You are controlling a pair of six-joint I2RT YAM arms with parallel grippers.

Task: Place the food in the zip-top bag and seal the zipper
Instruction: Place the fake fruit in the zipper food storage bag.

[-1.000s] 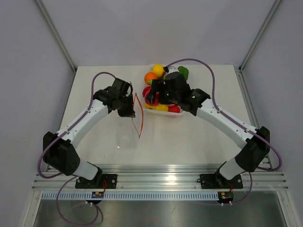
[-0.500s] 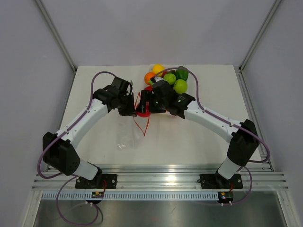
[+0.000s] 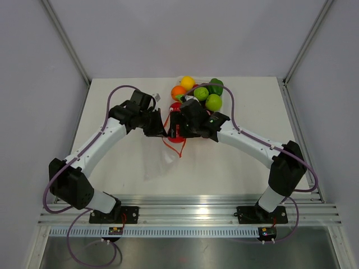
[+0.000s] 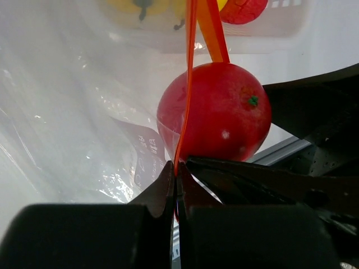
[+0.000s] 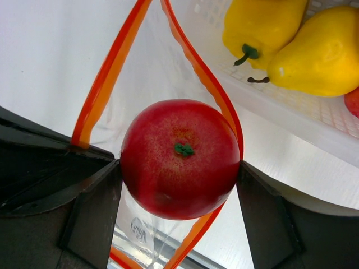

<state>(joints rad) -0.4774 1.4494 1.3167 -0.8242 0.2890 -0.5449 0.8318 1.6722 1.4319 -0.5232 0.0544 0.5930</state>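
Observation:
My right gripper (image 5: pixel 179 168) is shut on a glossy red toy fruit (image 5: pixel 180 158) and holds it in the open mouth of the zip-top bag, between the two orange-red zipper strips (image 5: pixel 208 84). My left gripper (image 4: pixel 177 168) is shut on one zipper strip (image 4: pixel 189 84) and holds that edge of the clear bag (image 4: pixel 78 112) up. The red fruit also shows in the left wrist view (image 4: pixel 216 112). From above, both grippers, left (image 3: pixel 159 129) and right (image 3: pixel 178 128), meet at the bag mouth, and the zipper loop (image 3: pixel 180 150) hangs below them.
The white tray (image 3: pixel 180 78) stands just behind the grippers with green (image 3: pixel 213 102), orange (image 3: pixel 178 91) and yellow (image 3: pixel 187 82) food in it. Two yellow pieces (image 5: pixel 314 53) lie in the tray (image 5: pixel 303 120) right of the bag mouth.
My right gripper has carried the red fruit down from the tray into the bag mouth. My left gripper has moved slightly right with the zipper edge, and the loop has opened wider.

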